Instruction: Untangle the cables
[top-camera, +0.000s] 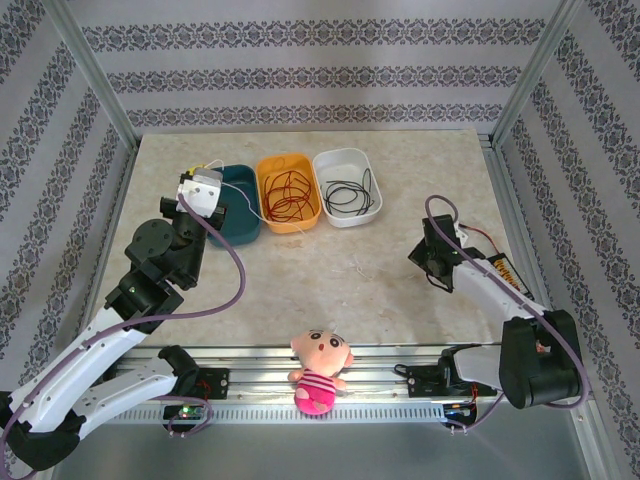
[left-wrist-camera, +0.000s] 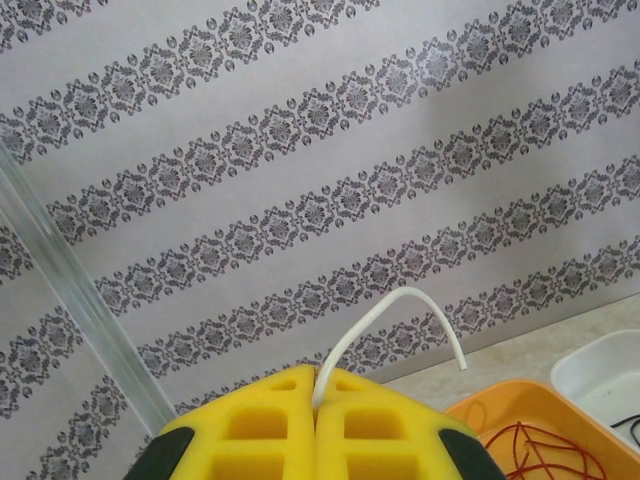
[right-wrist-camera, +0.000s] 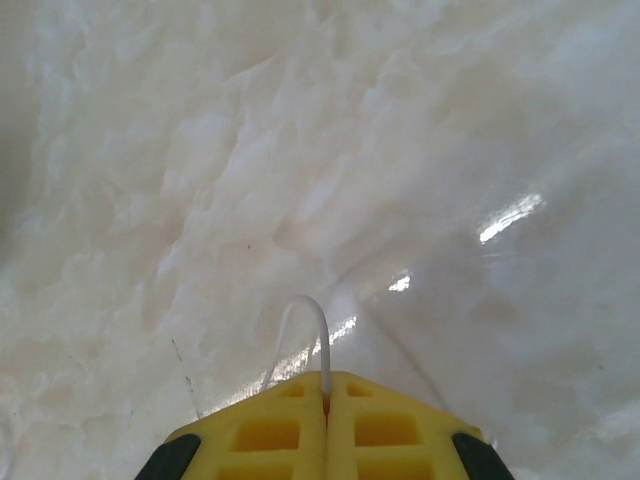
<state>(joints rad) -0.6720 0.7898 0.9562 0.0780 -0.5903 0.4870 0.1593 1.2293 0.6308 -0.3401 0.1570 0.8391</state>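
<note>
Top view: red cables (top-camera: 288, 195) sit coiled in the orange bin (top-camera: 268, 215), black cables (top-camera: 348, 193) in the white bin (top-camera: 345, 157).

Left wrist: we've got the left gripper (left-wrist-camera: 316, 410) pinching a white cable (left-wrist-camera: 380, 312) that arcs upward.

Right wrist: right gripper (right-wrist-camera: 325, 390) is pinching a white loop (right-wrist-camera: 310, 312) just above the table (right-wrist-camera: 400, 150).

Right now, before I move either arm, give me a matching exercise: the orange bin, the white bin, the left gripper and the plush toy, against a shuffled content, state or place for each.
Things:
1. orange bin
2. white bin
3. left gripper
4. plush toy

Matches:
A. on the metal rail at the near edge
B. holds black cables
C. shut on a white cable
D. holds red cables

Pairs: 1-D, 2-B, 3-C, 4-A.
</note>
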